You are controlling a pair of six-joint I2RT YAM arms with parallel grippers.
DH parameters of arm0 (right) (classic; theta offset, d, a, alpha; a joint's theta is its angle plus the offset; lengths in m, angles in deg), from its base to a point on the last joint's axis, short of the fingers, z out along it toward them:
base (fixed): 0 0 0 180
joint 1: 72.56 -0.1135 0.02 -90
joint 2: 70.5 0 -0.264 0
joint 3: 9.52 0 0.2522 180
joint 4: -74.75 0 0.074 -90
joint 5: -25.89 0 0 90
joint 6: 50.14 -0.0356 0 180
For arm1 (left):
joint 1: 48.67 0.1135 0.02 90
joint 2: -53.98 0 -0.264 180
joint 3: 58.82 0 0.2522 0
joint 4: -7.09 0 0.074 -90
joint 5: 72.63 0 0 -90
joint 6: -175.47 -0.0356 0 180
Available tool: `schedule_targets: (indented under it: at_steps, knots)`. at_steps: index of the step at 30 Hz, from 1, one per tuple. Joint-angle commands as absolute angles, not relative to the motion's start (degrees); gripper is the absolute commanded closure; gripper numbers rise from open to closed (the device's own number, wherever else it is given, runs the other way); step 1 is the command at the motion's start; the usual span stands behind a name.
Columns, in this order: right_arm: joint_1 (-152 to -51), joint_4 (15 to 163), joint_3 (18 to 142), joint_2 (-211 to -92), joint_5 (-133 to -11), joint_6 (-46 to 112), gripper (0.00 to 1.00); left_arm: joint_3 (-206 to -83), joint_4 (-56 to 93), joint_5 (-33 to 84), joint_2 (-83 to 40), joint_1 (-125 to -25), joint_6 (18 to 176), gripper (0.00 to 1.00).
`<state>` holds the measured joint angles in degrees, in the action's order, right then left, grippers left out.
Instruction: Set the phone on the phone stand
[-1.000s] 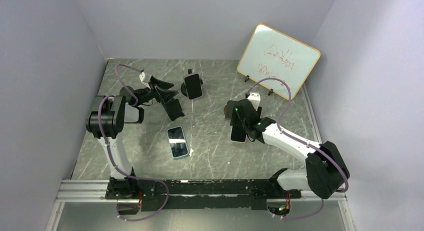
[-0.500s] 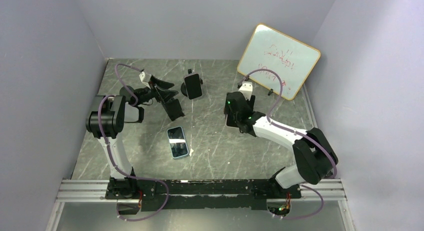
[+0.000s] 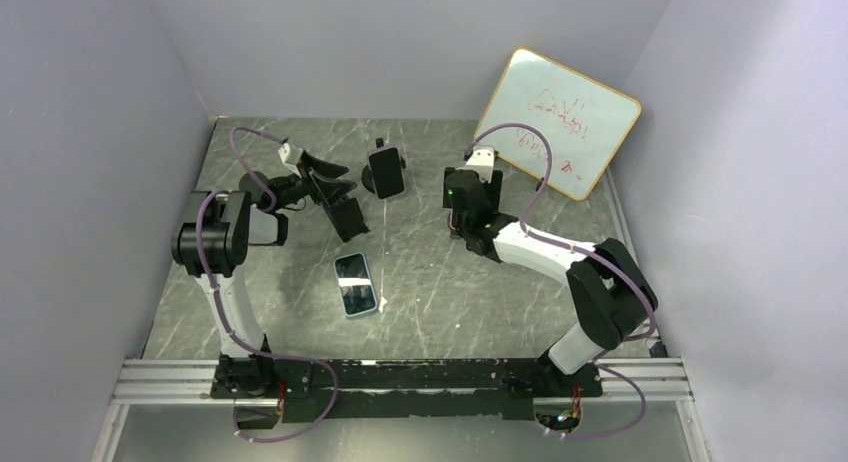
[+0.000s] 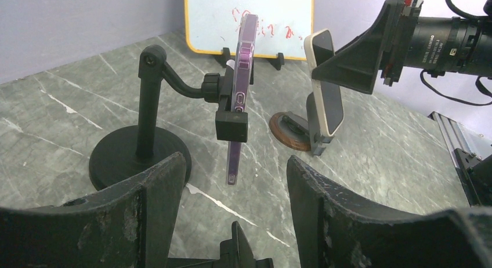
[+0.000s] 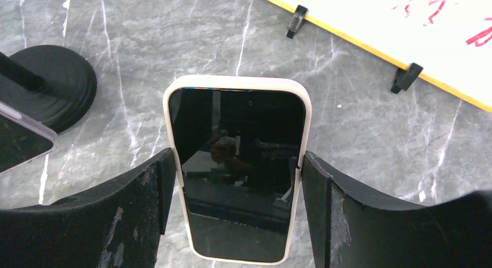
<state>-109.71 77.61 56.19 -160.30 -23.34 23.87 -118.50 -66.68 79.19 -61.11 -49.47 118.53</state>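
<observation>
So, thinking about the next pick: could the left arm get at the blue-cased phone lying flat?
Probably yes: the left pincer is open and empty, and the blue-cased phone lies uncovered near it.

Plain lavender walls (image 3: 400,42); grey veined tabletop (image 3: 430,302), seemingly marble; whiteboard (image 3: 557,122) propped back right, red scribble illegible.

Left tool (image 4: 232,187) spread wide, low and level; right tool (image 5: 238,187) clamped, arm outstretched forward
</observation>
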Motion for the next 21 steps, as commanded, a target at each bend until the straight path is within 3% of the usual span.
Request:
schedule_targets:
  at_steps: [1,21]
  knots:
    - [-109.8,68.5,56.9,-160.8,-18.6,27.0,0.56,-118.7,-83.9,79.7,-61.1,-48.8,118.2,0.32]
    - [-108.5,60.5,49.1,-162.9,-21.1,23.3,0.55,-119.0,-83.9,78.9,-62.4,-48.9,117.8,0.32]
